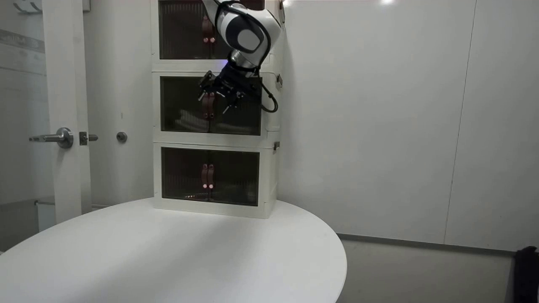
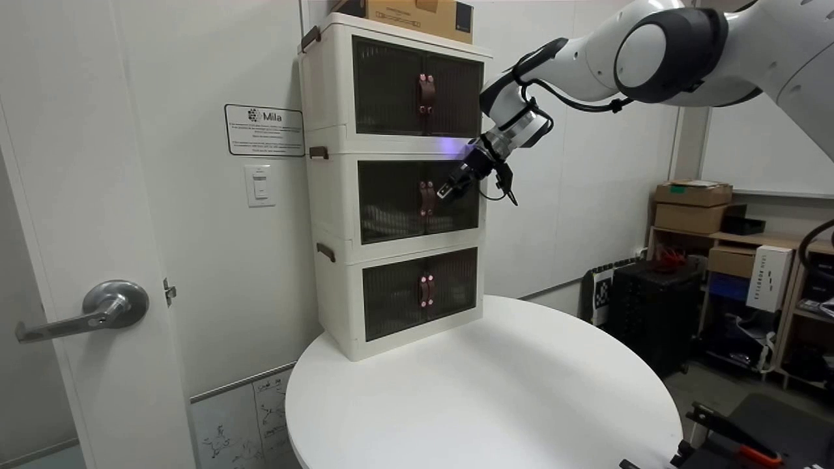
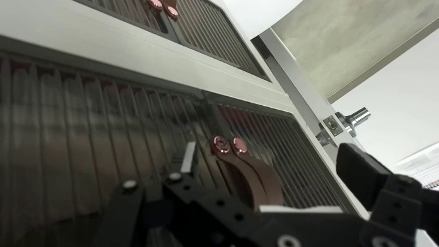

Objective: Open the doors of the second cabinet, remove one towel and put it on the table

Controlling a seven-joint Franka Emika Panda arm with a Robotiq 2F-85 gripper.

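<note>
- Stuff around: a room door (image 2: 85, 215) with a lever handle (image 2: 117, 309) takes up the left side of both exterior views. There's a cardboard box (image 2: 417, 18) on top of the stack, top centre of an exterior view, and shelving (image 2: 749, 238) with boxes over at the right.
- In the way: the arm (image 1: 248, 40) drops in from top centre and hides part of the top tier (image 1: 181, 65), while the gripper (image 1: 214, 103) blocks some of the doors (image 1: 185, 101) mid-stack, which are closed.
- Jaws: spread wide, released, holding nothing. Wrist view has brown handles (image 3: 271, 185) showing between the fingers; can't tell if anything's touching.
- Count: three tiers, two doors and two handles on the second cabinet (image 1: 181, 137), one round table (image 1: 189, 256) along the bottom.
- Towel (image 1: 187, 122) is just a dim pale patch behind the tint, lower left of the middle tier; can't tell if it's one or several.
</note>
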